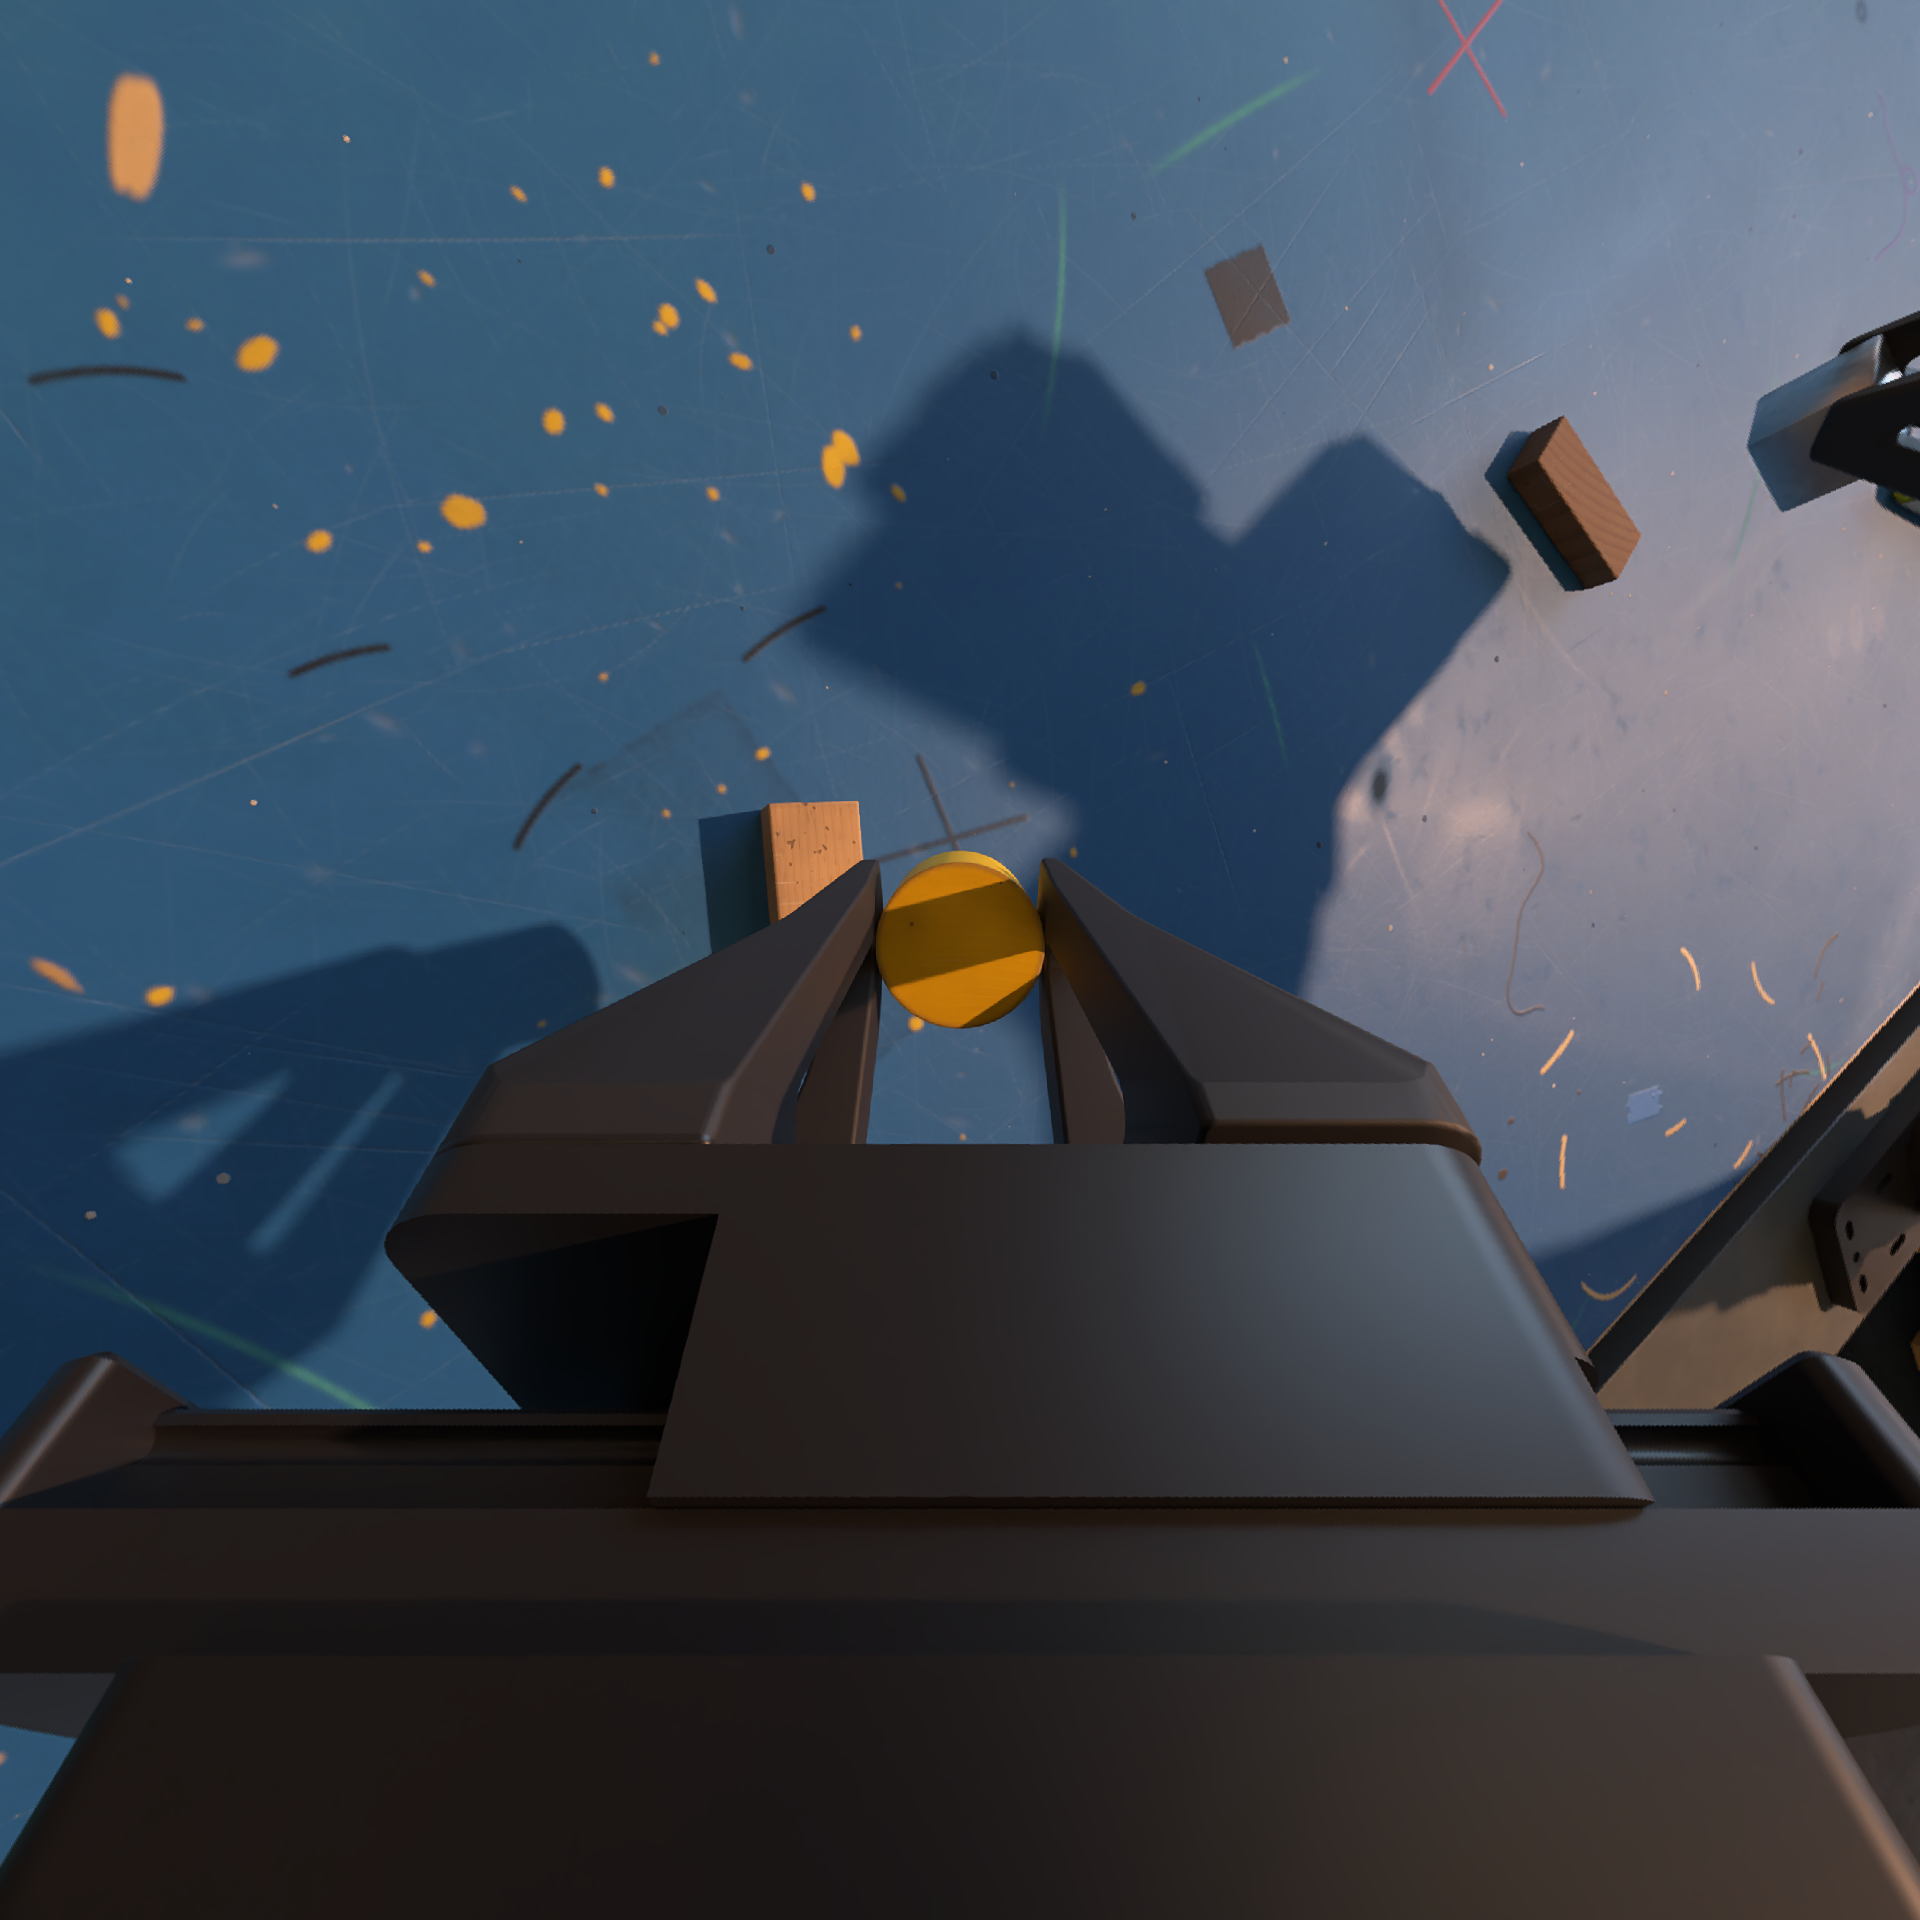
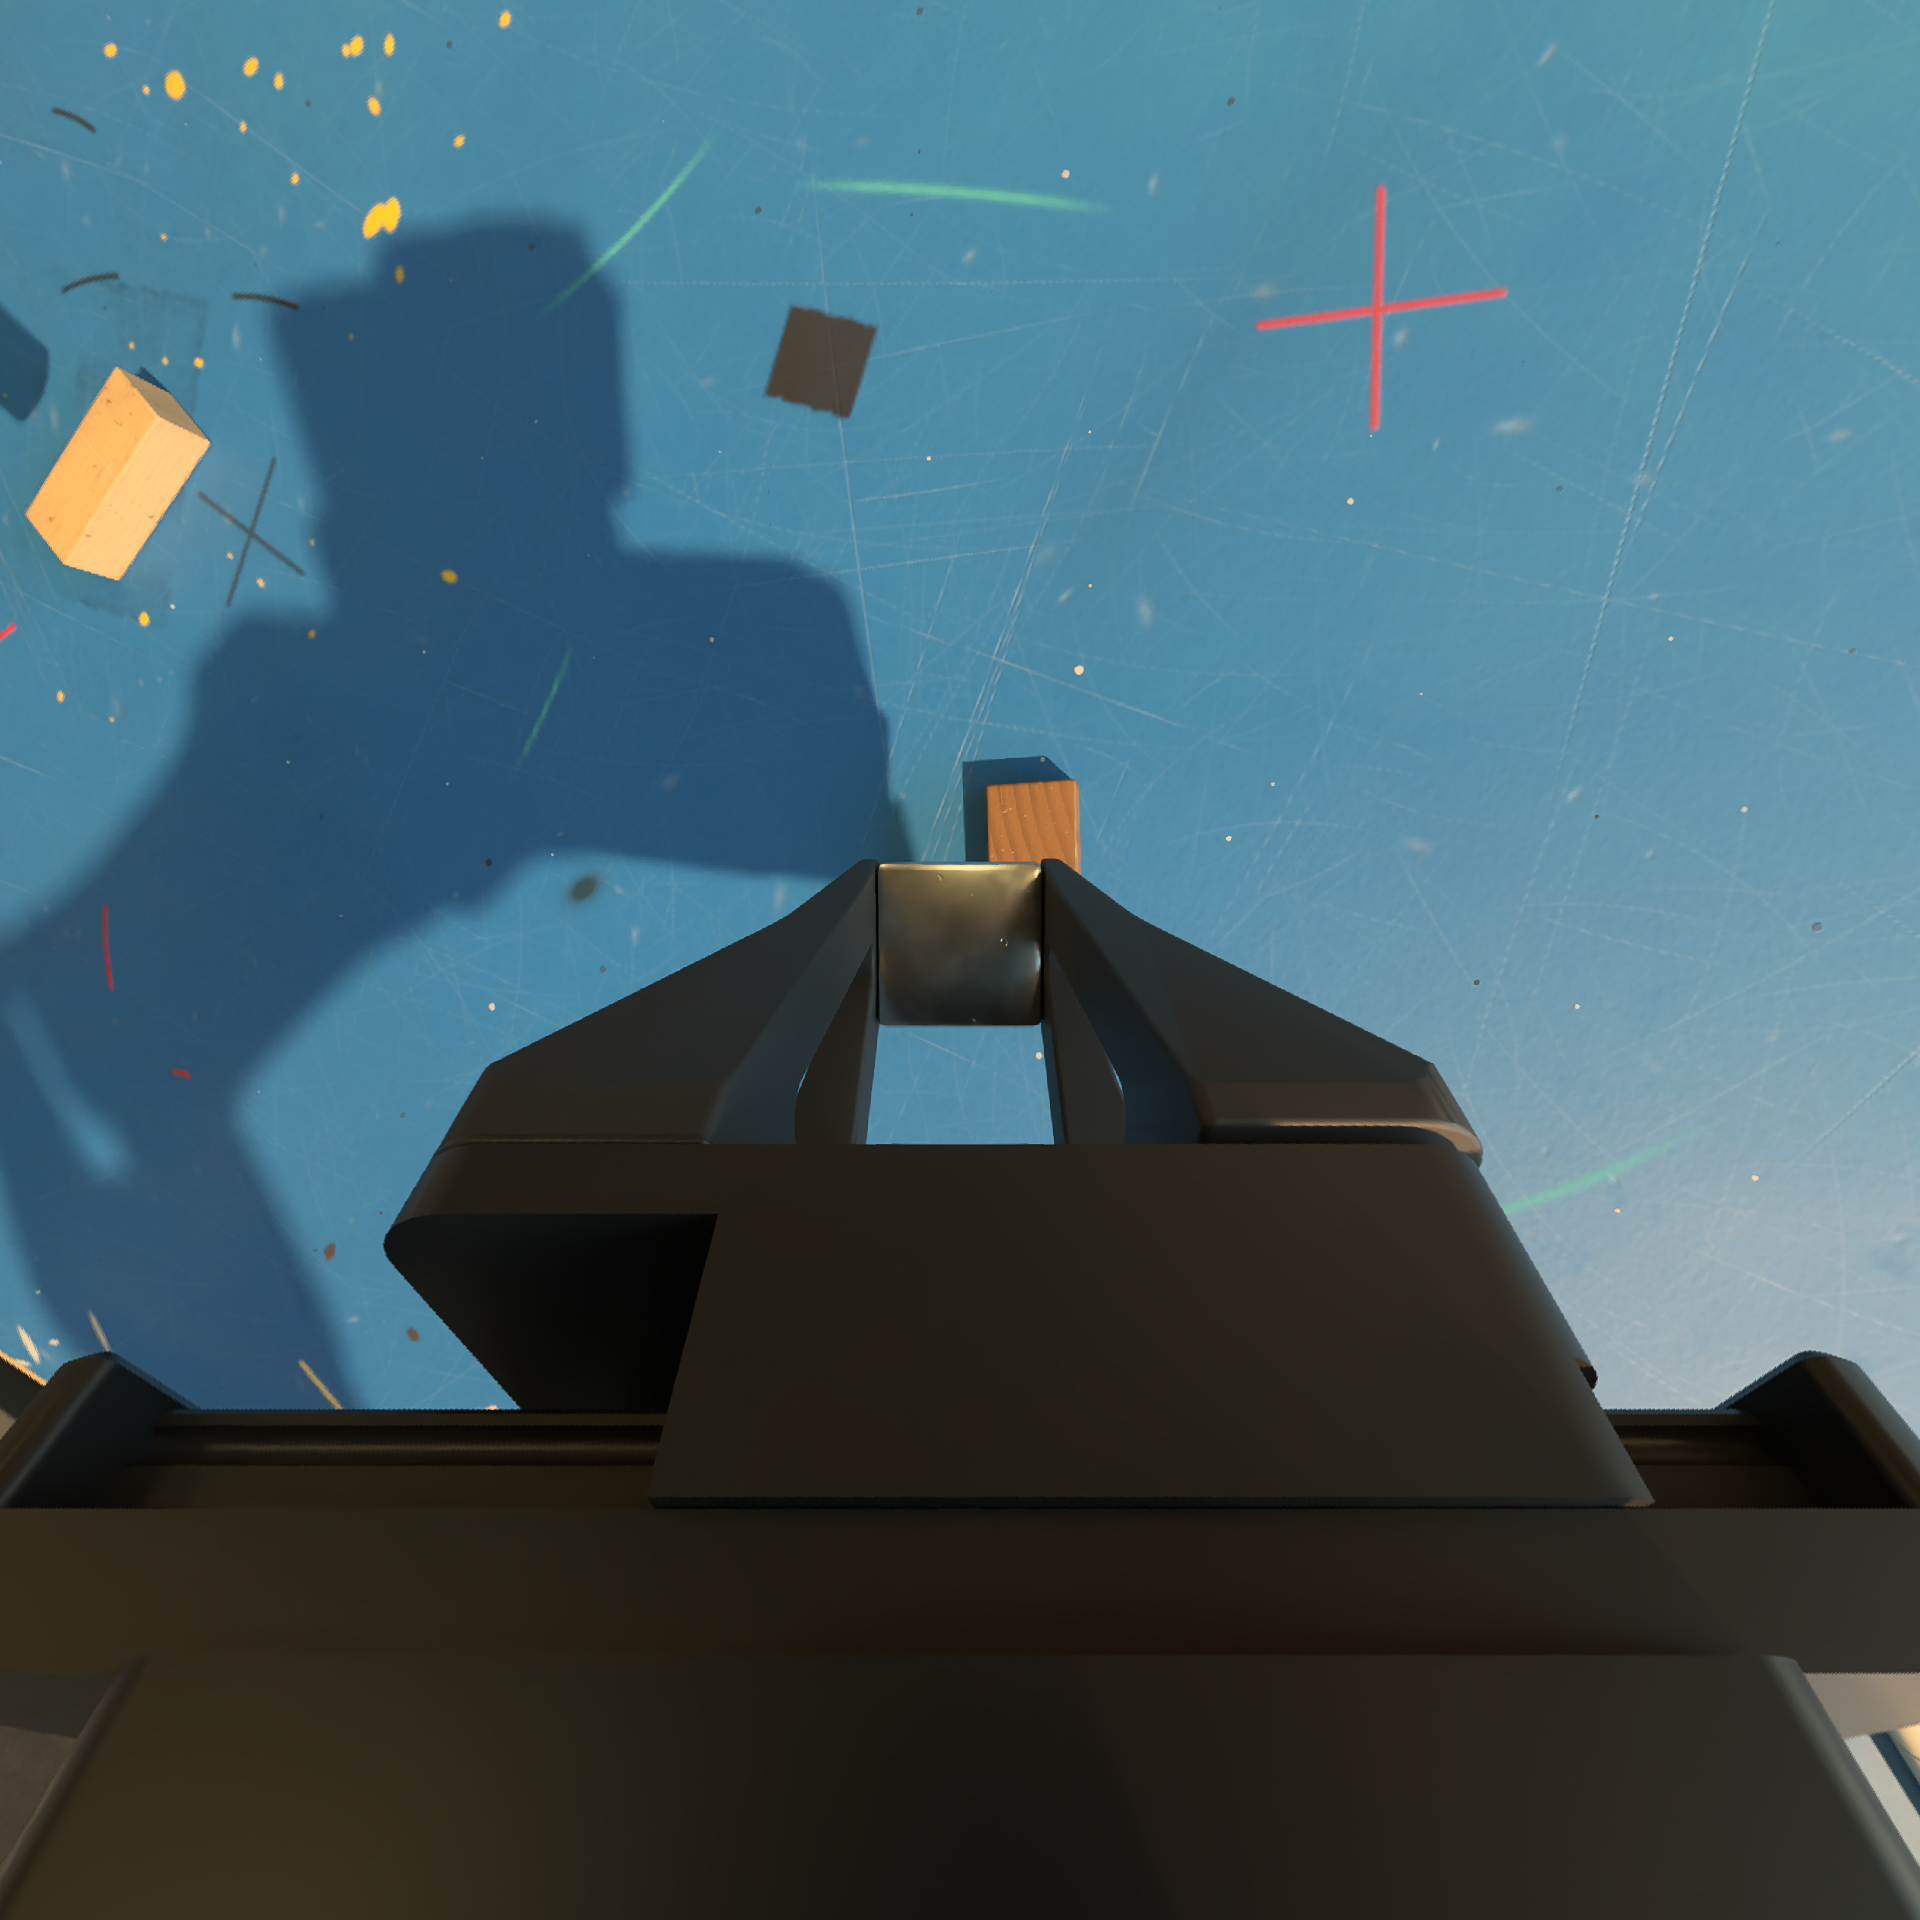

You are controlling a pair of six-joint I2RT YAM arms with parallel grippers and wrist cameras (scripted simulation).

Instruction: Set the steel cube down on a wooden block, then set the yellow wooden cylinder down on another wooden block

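Observation:
My left gripper (image 1: 960, 883) is shut on the yellow wooden cylinder (image 1: 958, 940) and holds it above the blue table. A light wooden block (image 1: 812, 854) lies just beyond and left of it, partly hidden by my left finger. My right gripper (image 2: 960, 883) is shut on the steel cube (image 2: 958, 943), held above the table. A reddish-brown wooden block (image 2: 1033, 824) lies just beyond the cube, slightly right. That brown block also shows in the left wrist view (image 1: 1573, 502), and the light block shows in the right wrist view (image 2: 116, 474).
The blue table (image 2: 1455, 727) is scratched and paint-speckled. A flat dark square patch (image 2: 821, 361) lies on it, also in the left wrist view (image 1: 1246, 294). The right arm's gripper and steel cube (image 1: 1797, 442) enter at that view's right edge. A dark frame (image 1: 1787, 1226) stands lower right.

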